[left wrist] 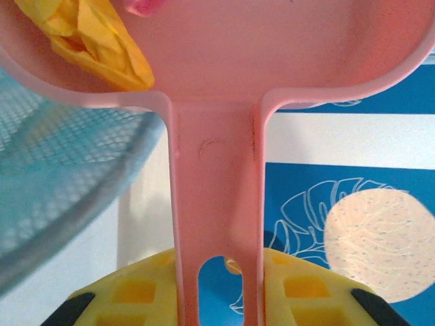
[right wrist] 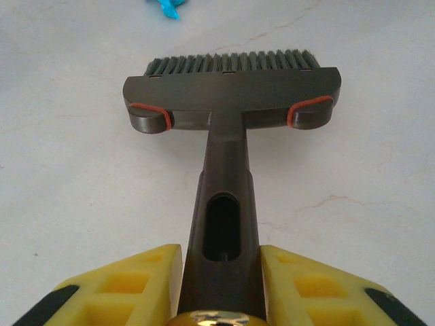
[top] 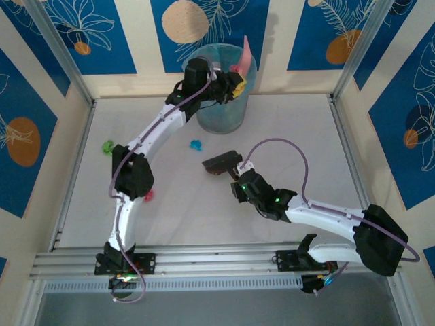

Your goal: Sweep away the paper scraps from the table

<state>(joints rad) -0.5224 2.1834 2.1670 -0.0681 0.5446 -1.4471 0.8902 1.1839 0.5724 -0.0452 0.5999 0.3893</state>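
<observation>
**Top view.** The left gripper (top: 231,85) hung over the rim of a blue mesh bin (top: 221,115) that stood midway along the far edge of the tabletop (top: 299,142). It clasped a pink dustpan (top: 243,58), which was tipped above the bin mouth. The right gripper (top: 239,175) sat low near the tabletop's middle, clamped on a dark hand brush (top: 221,163).

Three paper scraps lay loose on the tabletop:
- green scrap (top: 107,145), near the left edge
- cyan scrap (top: 196,145), between bin and brush
- red scrap (top: 149,196), toward the near-left corner and partly hidden by the left arm's elbow

**Left wrist view.** The left gripper was closed tight on the dustpan handle. A yellow scrap (left wrist: 95,41) and a pink scrap (left wrist: 144,5) lay inside the pan, with the bin mesh just beside and below.

**Right wrist view.** The right gripper pinched the brush handle. The bristles faced the cyan scrap, near it but apart. Could not tell whether the bristles touched the surface.

**Judgement.** The emptying step was in hand, and the load had not yet dropped. The next move likely called for a steeper tilt or a shake over the bin. After that the pan would go down beside the cyan scrap so the brush could push it in. The green and red scraps were left to gather.
</observation>
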